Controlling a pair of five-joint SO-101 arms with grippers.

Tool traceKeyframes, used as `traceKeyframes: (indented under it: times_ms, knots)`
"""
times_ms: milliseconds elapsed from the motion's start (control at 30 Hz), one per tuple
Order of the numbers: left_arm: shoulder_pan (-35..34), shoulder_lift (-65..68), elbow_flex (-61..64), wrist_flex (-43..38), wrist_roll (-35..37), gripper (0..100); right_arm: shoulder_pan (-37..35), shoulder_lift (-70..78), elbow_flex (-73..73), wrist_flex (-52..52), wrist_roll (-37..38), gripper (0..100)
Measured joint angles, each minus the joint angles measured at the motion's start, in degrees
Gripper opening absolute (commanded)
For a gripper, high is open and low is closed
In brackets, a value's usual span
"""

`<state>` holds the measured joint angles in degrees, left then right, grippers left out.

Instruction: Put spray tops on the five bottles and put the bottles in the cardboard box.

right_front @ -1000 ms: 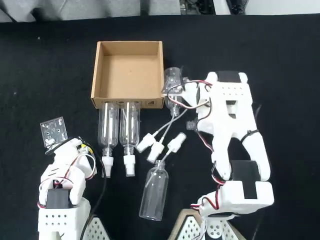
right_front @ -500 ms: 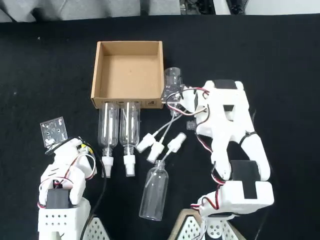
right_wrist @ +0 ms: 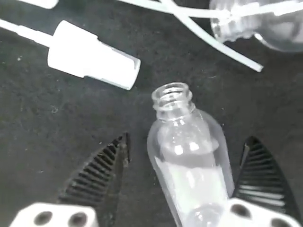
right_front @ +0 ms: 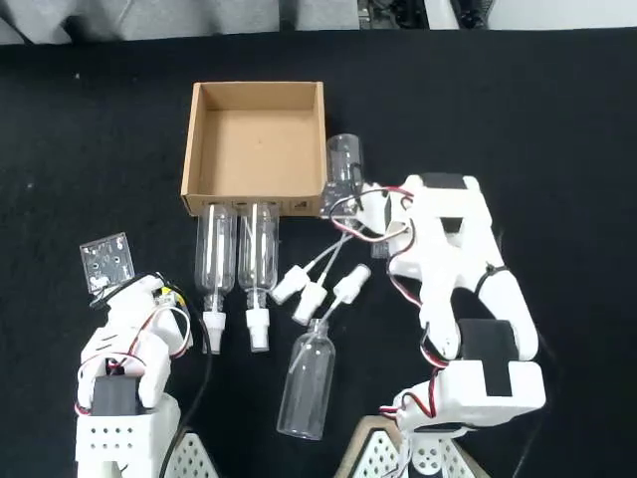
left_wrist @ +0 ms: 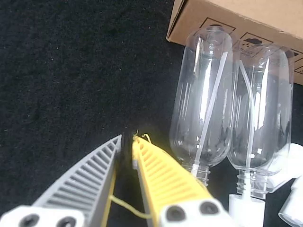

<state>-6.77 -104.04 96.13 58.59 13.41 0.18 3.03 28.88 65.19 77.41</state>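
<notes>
right wrist view | right claw (right_wrist: pixel 187 138) wide open around uncapped bottle (right_wrist: pixel 190 158)

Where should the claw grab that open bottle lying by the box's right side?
Across the wide round body of the bottle, from above, one finger per side. The right gripper stands open astride another open bottle the same way, and this likely leaves the neck free for a spray top.

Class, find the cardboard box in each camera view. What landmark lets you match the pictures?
High view: cardboard box, upper centre.
Left wrist view: its front wall at the top right.
Right wrist view: an uncapped bottle at the top right, which in the high view lies beside the box's right wall.
Shared landmark: the two capped bottles with bases at the front wall.
</notes>
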Motion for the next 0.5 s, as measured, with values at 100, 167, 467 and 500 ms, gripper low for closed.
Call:
traceKeyframes:
  times_ms: [100, 167, 467, 500]
  knots:
    - [0.0, 0.0, 0.0, 0.0, 0.0, 3, 1.1, 0.0, 1.2, -1.9, 0.0, 32.8]
    - [0.0, 0.0, 0.0, 0.0, 0.0, 3, 2.1, 0.0, 1.5, -2.8, 0.0, 32.8]
    - [0.0, 0.0, 0.0, 0.0, 0.0, 3, 2.9, 0.0, 1.5, -3.4, 0.0, 9.5]
    - [0.0, 0.0, 0.0, 0.0, 0.0, 3, 2.9, 0.0, 1.5, -3.4, 0.0, 8.2]
